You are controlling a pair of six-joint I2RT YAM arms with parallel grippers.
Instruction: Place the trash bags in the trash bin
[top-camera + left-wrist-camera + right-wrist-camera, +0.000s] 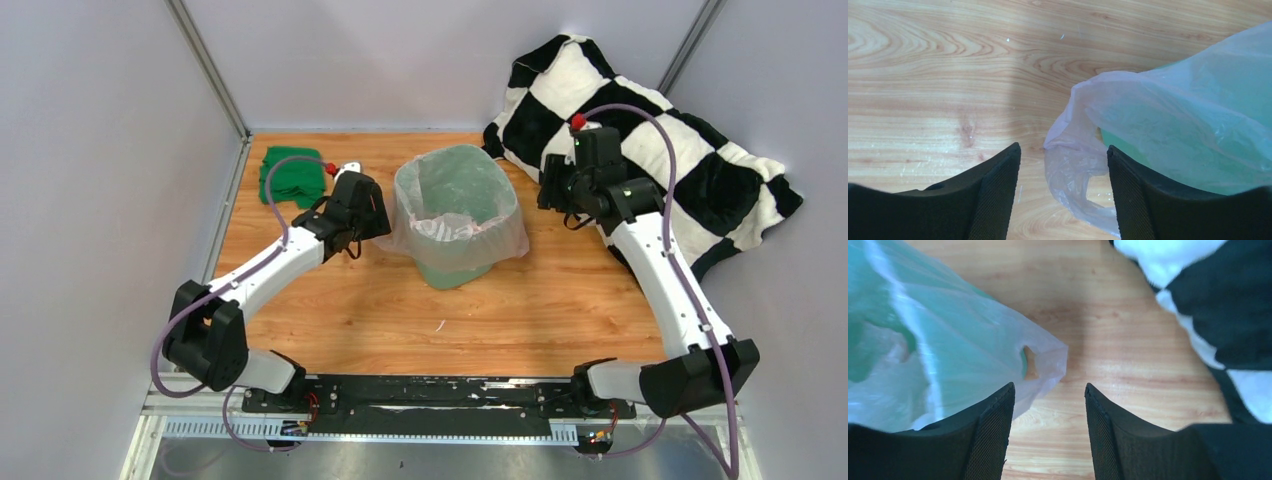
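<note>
1. The trash bag sits in the bin at the centre of the overhead view. Its body is pushed down inside and its mouth is folded out over the rim, so it hangs as a skirt around the upper walls. That spread is what holds the mouth wide and keeps the thin plastic from sliding in.
2. The bin stands upright on the table, between the two arms, where each can reach one side of the rim.
3. The left tool hangs just beside the bin's left side with its jaws apart and clamping nothing. In its wrist view a loose pink loop of the bag droops in the gap between the fingers, but neither pad presses on it.
4. The right tool is released too, on the bin's right side. A corner of the bag with a cut-out handle hole lies in the left half of its view, beside the left finger, and reaches into the left part of the gap between the jaws, with bare wood in the rest.
5. By my judgement the lining is essentially done: both sides are let go and the bag keeps its place unaided.
6. The checkered cushion at the upper right and the folded green cloth at the upper left lie apart from the bin, untouched.
</note>
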